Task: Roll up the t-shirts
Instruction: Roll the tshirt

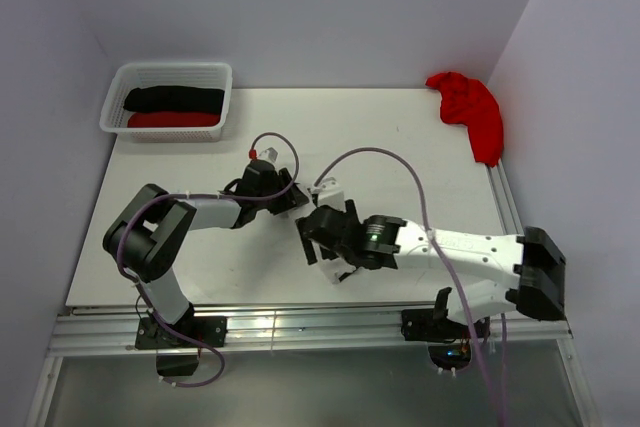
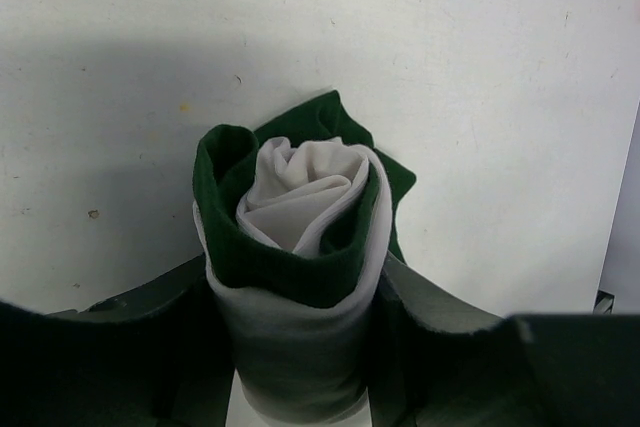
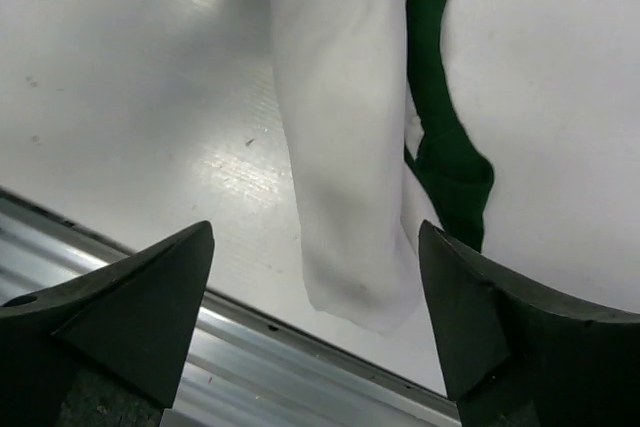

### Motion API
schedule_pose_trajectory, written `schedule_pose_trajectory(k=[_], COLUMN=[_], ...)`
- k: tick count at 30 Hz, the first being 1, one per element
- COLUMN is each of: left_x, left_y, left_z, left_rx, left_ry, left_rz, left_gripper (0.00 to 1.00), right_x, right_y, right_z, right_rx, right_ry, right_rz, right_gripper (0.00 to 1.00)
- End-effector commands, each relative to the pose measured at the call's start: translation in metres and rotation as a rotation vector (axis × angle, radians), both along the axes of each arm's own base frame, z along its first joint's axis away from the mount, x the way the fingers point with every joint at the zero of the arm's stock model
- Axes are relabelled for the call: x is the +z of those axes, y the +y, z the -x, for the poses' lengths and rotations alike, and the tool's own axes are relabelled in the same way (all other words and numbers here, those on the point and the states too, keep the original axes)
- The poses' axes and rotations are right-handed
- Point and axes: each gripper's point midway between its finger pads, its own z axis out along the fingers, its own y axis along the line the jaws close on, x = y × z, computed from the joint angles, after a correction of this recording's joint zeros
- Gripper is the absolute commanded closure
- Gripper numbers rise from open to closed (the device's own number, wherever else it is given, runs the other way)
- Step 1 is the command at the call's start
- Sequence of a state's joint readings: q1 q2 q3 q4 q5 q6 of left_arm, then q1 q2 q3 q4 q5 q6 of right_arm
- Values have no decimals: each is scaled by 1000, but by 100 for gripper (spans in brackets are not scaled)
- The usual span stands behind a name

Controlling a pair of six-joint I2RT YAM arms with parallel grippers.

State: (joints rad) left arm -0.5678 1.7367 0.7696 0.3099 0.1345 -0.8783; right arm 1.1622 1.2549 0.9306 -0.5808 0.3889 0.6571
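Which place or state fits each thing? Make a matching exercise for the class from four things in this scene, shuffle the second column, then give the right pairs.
Things
1. white and green t-shirt roll
2. black t-shirt roll
3. loose red t-shirt
4. right gripper

Places or states
A. crumpled at the far right corner of the table
B. open wide, one finger on each side of a roll's end
C. lying inside the white basket
D. gripped by the left gripper

Pairs: 1-D, 2-C, 3-A, 4-B
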Motion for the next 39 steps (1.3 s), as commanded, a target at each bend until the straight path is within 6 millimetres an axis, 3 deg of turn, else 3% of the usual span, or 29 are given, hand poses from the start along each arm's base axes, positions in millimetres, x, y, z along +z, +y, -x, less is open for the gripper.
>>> schedule_pose_trajectory(k=[1, 2, 3, 4, 6, 10, 17, 25, 29, 31, 32, 33, 35, 36, 39], left_x=[10, 12, 14, 14, 18, 23, 39, 35, 34, 33, 33, 31, 33, 32, 34], left_y=[3, 2, 1, 1, -1, -3, -8, -15, -15, -16, -15, -12, -10, -9, -6], left_z=[-5, -4, -3, -1, 0, 4, 9, 16, 17, 18, 18, 18, 16, 16, 17], left_rx=[-6, -6, -9, -14, -16, -26, -62, -108, -117, -124, -124, -120, -117, -115, -111], left_ry=[-17, -15, -10, -2, 5, 28, 44, 102, 116, 123, 123, 123, 117, 115, 100], left_rz=[-14, -6, 0, 1, 16, 28, 51, 56, 51, 57, 55, 50, 48, 45, 56], left_gripper=[50, 50, 50, 50, 50, 50, 49, 49, 49, 49, 49, 47, 45, 44, 38], right_x=[2, 10, 8, -9, -7, -29, -45, -77, -94, -104, -109, -109, -107, -103, -83], right_y=[2, 7, 12, 16, 27, 46, 47, 42, 30, 24, 21, 21, 20, 33, 43], right_z=[-14, -20, -21, -22, -25, -30, -44, -51, -51, -48, -50, -45, -35, -35, -27], right_rx=[4, -4, 6, 20, 28, 53, 31, 27, 8, -9, -19, -29, 18, 25, 84], right_ry=[-144, -190, -209, -217, -270, -313, -402, -450, -452, -430, -415, -365, -304, -290, -225], right_rz=[203, 236, 270, 354, 424, 551, 682, 784, 842, 845, 841, 740, 691, 598, 438], right_gripper=[10, 4, 4, 4, 4, 3, 2, 3, 26, 32, 50, 99, 100, 100, 100])
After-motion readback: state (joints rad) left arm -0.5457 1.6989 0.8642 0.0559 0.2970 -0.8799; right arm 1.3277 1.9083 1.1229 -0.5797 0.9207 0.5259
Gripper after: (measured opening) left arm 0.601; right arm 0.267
